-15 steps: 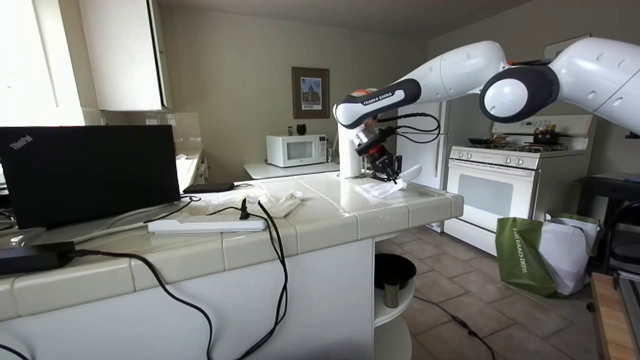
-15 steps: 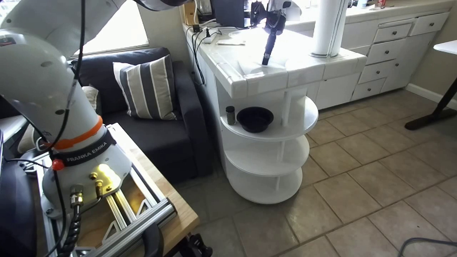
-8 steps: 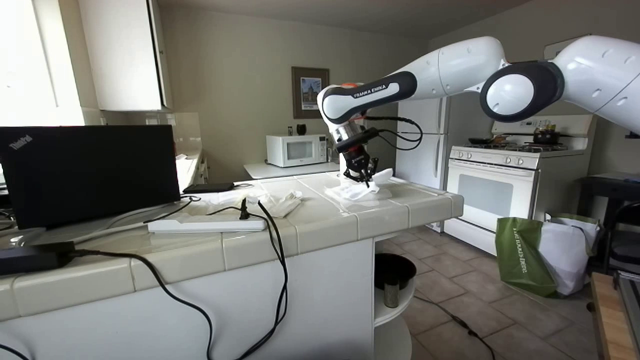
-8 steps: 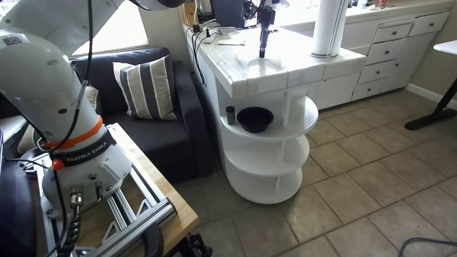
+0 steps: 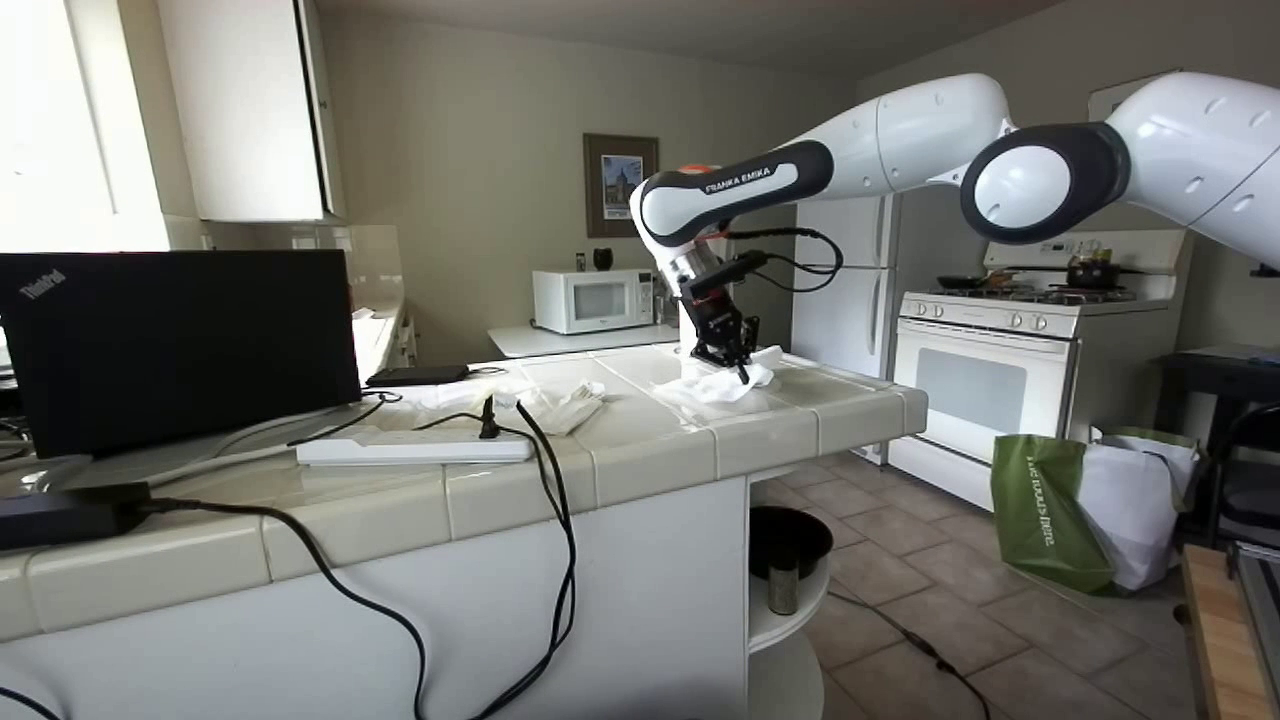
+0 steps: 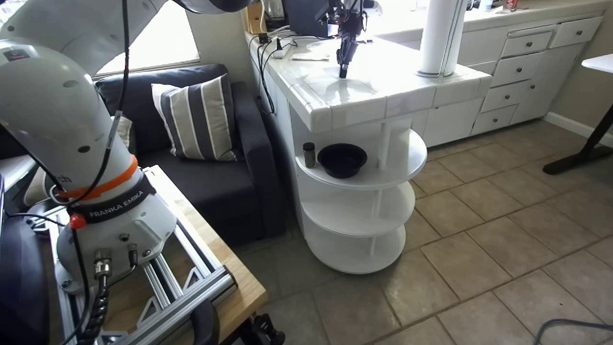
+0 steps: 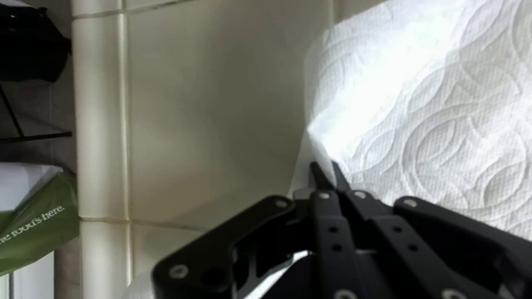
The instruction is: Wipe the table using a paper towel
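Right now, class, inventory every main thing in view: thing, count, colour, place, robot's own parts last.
counter: 1, whitish, centre
paper towel sheet: 1, white, on counter
paper towel roll: 1, white, on counter
laptop: 1, black, on counter
power strip: 1, white, on counter
cables: several, black, over counter edge
curved shelves: 3, white, counter's end
bowl: 1, black, top shelf
jar: 1, dark-lidded, beside bowl
sofa: 1, dark, beside counter
striped cushion: 1, grey/cream, on sofa
microwave: 1, white, beyond counter
framed picture: 1, brown, above microwave
stove: 1, white, beyond counter
fridge: 1, white, near stove
shopping bags: count unclear, green/white, near stove
robot arm: 1, white/black, over counter
gripper: 1, black, closed on sheet
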`<action>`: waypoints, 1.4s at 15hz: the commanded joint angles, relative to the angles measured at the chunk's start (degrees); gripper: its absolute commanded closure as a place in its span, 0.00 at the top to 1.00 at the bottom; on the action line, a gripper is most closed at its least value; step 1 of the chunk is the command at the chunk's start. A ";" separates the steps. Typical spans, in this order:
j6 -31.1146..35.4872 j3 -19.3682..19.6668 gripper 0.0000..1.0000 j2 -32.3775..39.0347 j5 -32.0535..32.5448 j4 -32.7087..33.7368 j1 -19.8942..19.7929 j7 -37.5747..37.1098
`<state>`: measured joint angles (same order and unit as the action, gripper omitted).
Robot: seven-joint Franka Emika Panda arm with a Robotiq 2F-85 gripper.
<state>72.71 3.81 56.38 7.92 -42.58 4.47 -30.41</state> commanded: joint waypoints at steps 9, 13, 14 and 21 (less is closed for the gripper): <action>-13.44 4.07 0.00 4.07 0.54 -1.41 -7.14 1.71; -18.80 3.82 0.00 4.16 0.47 -3.45 -8.45 4.65; -19.93 3.32 0.00 4.18 -0.09 -3.32 -8.58 5.17; -18.83 1.20 0.00 4.52 -1.17 -1.20 -6.48 6.47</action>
<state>51.52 6.50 59.02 8.08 -44.89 -3.03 -24.08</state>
